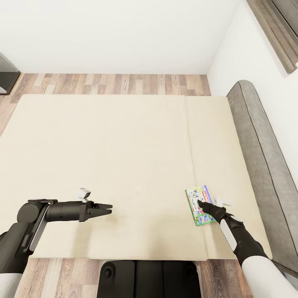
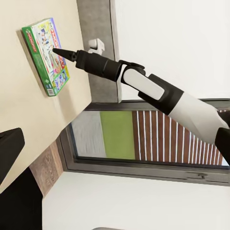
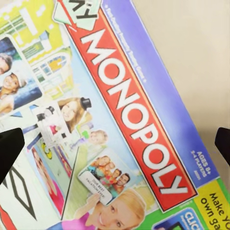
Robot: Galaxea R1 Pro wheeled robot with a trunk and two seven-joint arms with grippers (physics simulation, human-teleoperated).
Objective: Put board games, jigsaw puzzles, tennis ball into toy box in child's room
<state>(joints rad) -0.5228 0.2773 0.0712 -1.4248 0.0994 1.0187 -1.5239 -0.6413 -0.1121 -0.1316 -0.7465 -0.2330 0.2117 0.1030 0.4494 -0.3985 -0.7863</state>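
One of the board games (image 1: 198, 205), a green, white and blue Monopoly box, lies flat near the front right of the bed (image 1: 124, 157), close to the grey headboard (image 1: 265, 165). My right gripper (image 1: 202, 203) hovers directly over the box, open, its tips wide apart on either side of the lid (image 3: 120, 120) in the right wrist view. The left wrist view shows the same box (image 2: 40, 43) with the right gripper (image 2: 55, 50) pointing at it. Over bare mattress at the front left, my left gripper (image 1: 109, 209) is open and holds nothing.
A strip of wood-plank floor (image 1: 116, 83) and a white wall lie beyond the bed. A dark piece of furniture (image 1: 6, 76) stands at the far left. A grey-framed window (image 1: 277, 29) is above the headboard. My base (image 1: 149, 279) meets the bed's near edge.
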